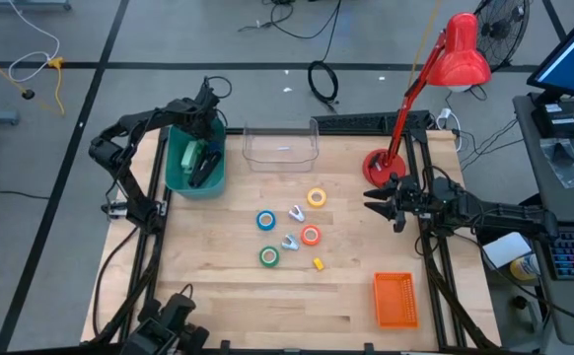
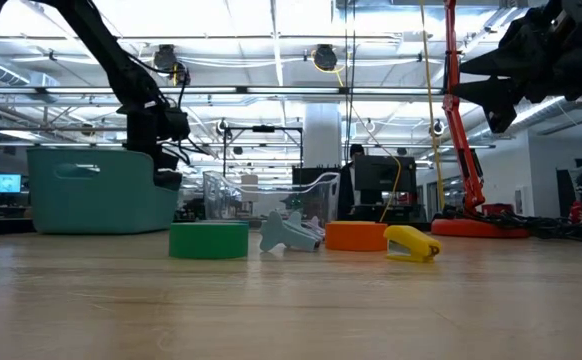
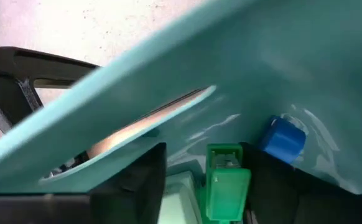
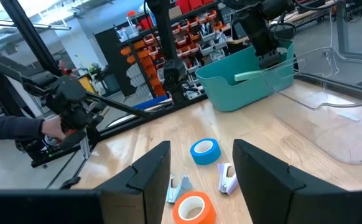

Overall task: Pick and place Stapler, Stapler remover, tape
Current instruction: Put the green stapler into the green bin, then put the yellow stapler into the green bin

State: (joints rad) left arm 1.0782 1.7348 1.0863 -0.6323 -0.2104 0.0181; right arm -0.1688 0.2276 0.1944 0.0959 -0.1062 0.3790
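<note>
The left pincer [image 1: 200, 148] is down inside the teal plastic tub [image 1: 178, 170] at the far left corner of the pale wooden bench [image 1: 218, 286]. In its wrist view the 2 dark fingers stand apart on either side of a green stapler [image 3: 226, 180], which sits between them without being squeezed; a small blue block [image 3: 283, 138] lies against the tub wall just beside it. I judge this to be the release step for the stapler: it has reached the tub and the fingers are letting go of it.

The right pincer [image 1: 381, 200] hangs above the bench's right side near the base of the red desk lamp [image 1: 378, 166], its fingers parted with nothing between them, looking toward the items in the middle.

Left out on the bench are 4 tape rolls: the blue tape roll [image 1: 266, 220], the yellow tape roll [image 1: 316, 198], the orange tape roll [image 1: 310, 235] and the green tape roll [image 1: 268, 256]. Among them lie 2 small grey staple removers [image 1: 296, 212], and a small yellow block-like piece [image 1: 318, 263] sits just beside the orange roll. A clear plastic tray [image 1: 281, 146] stands next to the tub, and an orange mesh basket [image 1: 395, 299] sits at the near right.

Next, the left arm should lift straight out of the tub without snagging the stapler, then go for a remover or a roll. The rolls lie flat, so a finger will need to drop into the pale centre hole.
</note>
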